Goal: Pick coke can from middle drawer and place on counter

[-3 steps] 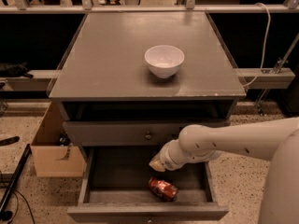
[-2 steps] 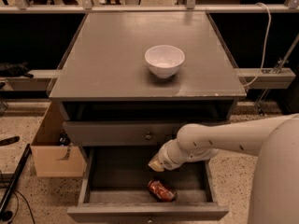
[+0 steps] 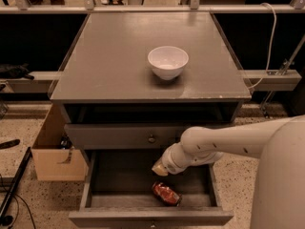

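Room: a speckled terrazzo floor (image 3: 28, 209) is seen around the cabinet. A metal railing (image 3: 143, 7) is set behind it. An open brown cardboard box (image 3: 52, 151) is parked at its left, and a white cable (image 3: 272, 32) is hung at the right.

Surface: the large flat square grey wooden counter (image 3: 109, 66) is occupied by one round white bowl (image 3: 167, 62), upright, right of centre. Pale chipped specks are seen along the front edge.

Below the top, a flat grey drawer front with a round metal knob (image 3: 114, 136) is shut. Under it the wide shallow grey wooden middle drawer (image 3: 87, 182) is pulled out, and its dark floor is exposed.

The small shiny red coke can (image 3: 166, 193) is laid on its side on the drawer floor, near the front wall, slightly right of centre.

Change from 0.7 s ago: almost none. The can and the bowl are not moved, and the arm is held in nearly the same place. Compared with 1.0 s ago, more of the lower right corner is filled by the robot's white body.

Arm: the white arm (image 3: 228, 140) is extended from the right and angled down-left into the drawer. The gripper (image 3: 159, 168) is held just above and slightly left of the can. Contact is not seen. Whether it is apart or together cannot be told.
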Robot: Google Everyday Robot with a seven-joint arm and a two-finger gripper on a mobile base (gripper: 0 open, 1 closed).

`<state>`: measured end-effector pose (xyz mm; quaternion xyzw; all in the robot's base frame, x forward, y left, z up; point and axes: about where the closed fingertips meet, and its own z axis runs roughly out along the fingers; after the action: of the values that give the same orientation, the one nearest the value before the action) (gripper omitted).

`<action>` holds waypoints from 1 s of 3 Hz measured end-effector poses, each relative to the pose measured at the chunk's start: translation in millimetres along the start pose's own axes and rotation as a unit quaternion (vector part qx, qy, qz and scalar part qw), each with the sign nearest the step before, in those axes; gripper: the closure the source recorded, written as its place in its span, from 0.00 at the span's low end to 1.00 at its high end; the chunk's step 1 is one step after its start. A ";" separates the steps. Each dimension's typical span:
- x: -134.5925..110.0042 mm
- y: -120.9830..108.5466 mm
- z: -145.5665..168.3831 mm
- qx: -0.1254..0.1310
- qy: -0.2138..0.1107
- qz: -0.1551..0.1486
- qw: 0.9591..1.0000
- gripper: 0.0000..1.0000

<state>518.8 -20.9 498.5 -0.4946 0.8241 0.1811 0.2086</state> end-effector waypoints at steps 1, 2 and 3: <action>34.1 -2.5 2.2 -0.010 0.015 0.029 0.999 0.19; 56.8 -1.8 4.4 -0.017 0.026 0.046 0.998 0.00; 77.1 1.4 10.2 -0.025 0.040 0.056 0.997 0.00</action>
<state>486.6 -72.1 449.6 -0.4597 0.8533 0.1926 0.1529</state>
